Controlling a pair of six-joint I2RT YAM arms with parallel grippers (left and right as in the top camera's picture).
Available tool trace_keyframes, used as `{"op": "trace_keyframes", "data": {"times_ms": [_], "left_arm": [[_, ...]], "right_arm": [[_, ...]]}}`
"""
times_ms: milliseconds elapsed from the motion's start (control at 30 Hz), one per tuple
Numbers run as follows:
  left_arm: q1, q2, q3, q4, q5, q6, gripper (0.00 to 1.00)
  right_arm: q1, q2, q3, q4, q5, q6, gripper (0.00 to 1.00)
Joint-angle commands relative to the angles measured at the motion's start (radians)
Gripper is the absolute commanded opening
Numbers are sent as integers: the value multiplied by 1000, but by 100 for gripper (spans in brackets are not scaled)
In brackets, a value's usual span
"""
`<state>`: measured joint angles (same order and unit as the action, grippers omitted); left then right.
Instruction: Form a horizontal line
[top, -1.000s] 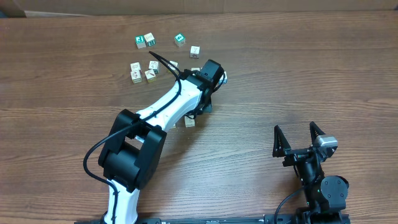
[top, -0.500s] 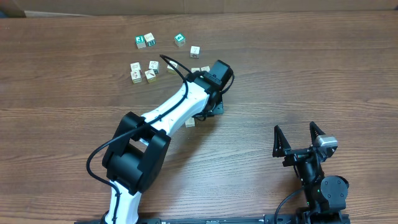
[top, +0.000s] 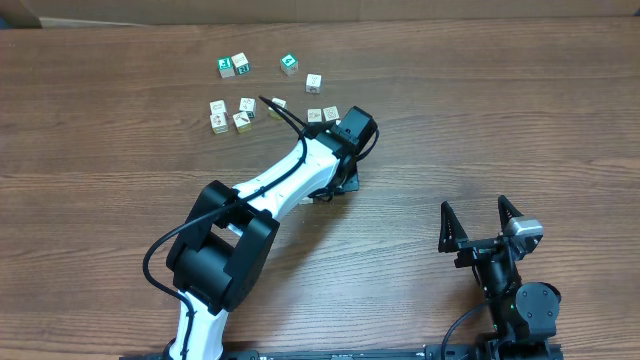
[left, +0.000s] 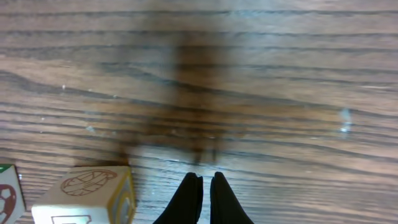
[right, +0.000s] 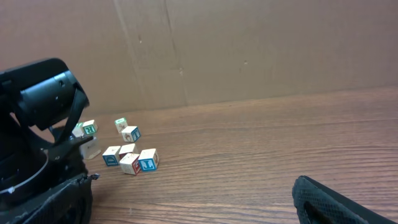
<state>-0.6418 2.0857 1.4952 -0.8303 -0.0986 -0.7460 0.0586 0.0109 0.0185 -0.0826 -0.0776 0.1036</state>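
Small wooden cubes lie scattered at the table's far left-centre, among them a green-faced cube (top: 289, 64) and two pale cubes (top: 322, 114) side by side. A roughly horizontal line shows at the table's far edge. My left arm (top: 300, 170) reaches over the table just below them and hides what lies under it. The left gripper (left: 206, 182) is shut on nothing, low over bare wood. A pale cube with a yellow side (left: 87, 198) sits just left of its fingers, apart from them. My right gripper (top: 483, 215) stands open and empty near the front right.
A cardboard wall (right: 249, 50) rises behind the table's far edge. In the right wrist view a cluster of cubes (right: 130, 158) lies far ahead on the left, beside the left arm's black wrist (right: 40, 93). A green-edged cube (left: 6, 196) touches the frame's left edge.
The left arm's wrist has swung right and slightly nearer, and now covers the pale cube that lay beside the arm. The right arm has not moved.
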Motion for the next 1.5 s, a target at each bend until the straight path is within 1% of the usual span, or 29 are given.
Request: {"op": "trace_keyframes", "data": {"times_ms": [0, 333, 467, 967, 1467], "left_arm": [[-1, 4, -20, 6, -48, -28, 4], [-2, 4, -80, 56, -70, -27, 4], [0, 4, -81, 57, -74, 10, 4], [4, 4, -81, -1, -122, 11, 4], [39, 4, -81, -61, -137, 89, 4]], "right_arm": [[-5, -8, -10, 5, 6, -4, 100], [-5, -8, -10, 5, 6, -4, 100], [-5, -8, -10, 5, 6, -4, 100], [-5, -8, -10, 5, 6, -4, 100], [-5, -8, -10, 5, 6, -4, 100]]}}
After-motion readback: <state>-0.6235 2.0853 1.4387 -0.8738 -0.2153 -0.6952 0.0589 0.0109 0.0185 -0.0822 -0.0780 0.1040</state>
